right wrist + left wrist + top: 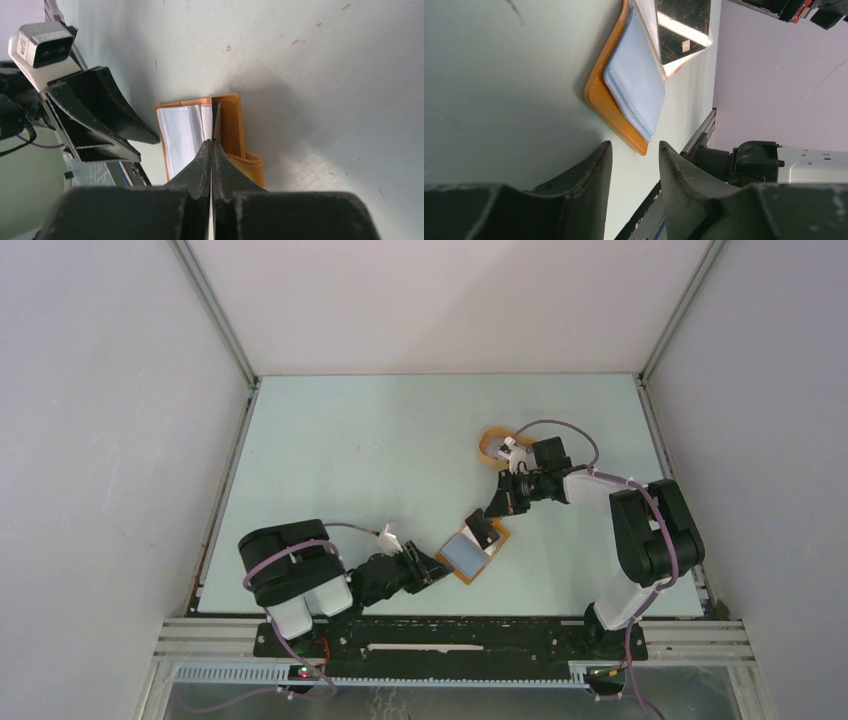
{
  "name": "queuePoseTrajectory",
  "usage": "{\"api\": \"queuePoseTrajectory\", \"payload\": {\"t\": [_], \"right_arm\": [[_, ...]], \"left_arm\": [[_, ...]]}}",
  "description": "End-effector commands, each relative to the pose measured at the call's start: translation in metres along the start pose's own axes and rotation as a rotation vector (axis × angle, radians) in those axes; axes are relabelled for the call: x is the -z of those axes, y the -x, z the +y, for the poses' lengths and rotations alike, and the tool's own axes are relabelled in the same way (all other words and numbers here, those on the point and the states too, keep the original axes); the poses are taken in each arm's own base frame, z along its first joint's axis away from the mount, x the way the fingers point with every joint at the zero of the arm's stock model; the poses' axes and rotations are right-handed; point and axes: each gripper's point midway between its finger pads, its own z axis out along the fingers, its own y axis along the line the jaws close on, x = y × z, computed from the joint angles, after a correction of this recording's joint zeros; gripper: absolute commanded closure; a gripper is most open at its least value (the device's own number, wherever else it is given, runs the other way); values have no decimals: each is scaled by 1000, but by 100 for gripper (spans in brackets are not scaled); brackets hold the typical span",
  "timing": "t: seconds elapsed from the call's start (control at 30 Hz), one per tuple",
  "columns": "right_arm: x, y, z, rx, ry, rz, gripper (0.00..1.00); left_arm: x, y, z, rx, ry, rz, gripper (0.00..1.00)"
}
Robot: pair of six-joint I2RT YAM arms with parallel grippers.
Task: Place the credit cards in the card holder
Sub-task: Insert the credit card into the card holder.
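One dark grey glossy plastic card is pinched edge-on in the right gripper, jaws closed tight on it, lower edge down at the fold of the flat orange-brown leather-like card holder. The holder lies open on the pale green table top, near the front edge, between the two arms. A pale blue-white stack of leaves lies on its left half; cards or pockets, cannot tell. Its orange flap is to the right of the fingers. The left gripper sits low just beside the holder's near corner, jaws partly apart, nothing between them, not touching it. An oval orange rimmed tray sits further back, partly hidden by the right wrist, well apart from the holder
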Motion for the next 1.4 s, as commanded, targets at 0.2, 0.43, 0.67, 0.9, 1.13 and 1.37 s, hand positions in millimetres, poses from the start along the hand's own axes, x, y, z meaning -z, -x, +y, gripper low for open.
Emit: {"api": "queuePoseTrajectory", "payload": {"t": [0.2, 0.43, 0.67, 0.9, 1.13, 1.37], "right_arm": [[3, 15, -4, -80, -12, -110, 100], [0, 14, -5, -110, -7, -129, 100], [-6, 6, -6, -164, 20, -99, 100], [-7, 2, 0, -188, 63, -78, 100], [-10, -4, -3, -187, 43, -58, 100], [-11, -13, -5, -177, -4, -36, 100]], "left_arm": [[-10, 12, -3, 8, -2, -74, 58], [-22, 11, 12, 53, 57, -68, 60], [-21, 16, 20, 56, 80, -83, 61], [-21, 22, 28, 52, 103, -95, 62], [-24, 28, 32, 40, 112, -98, 63], [-26, 30, 35, 33, 119, -98, 63]]}}
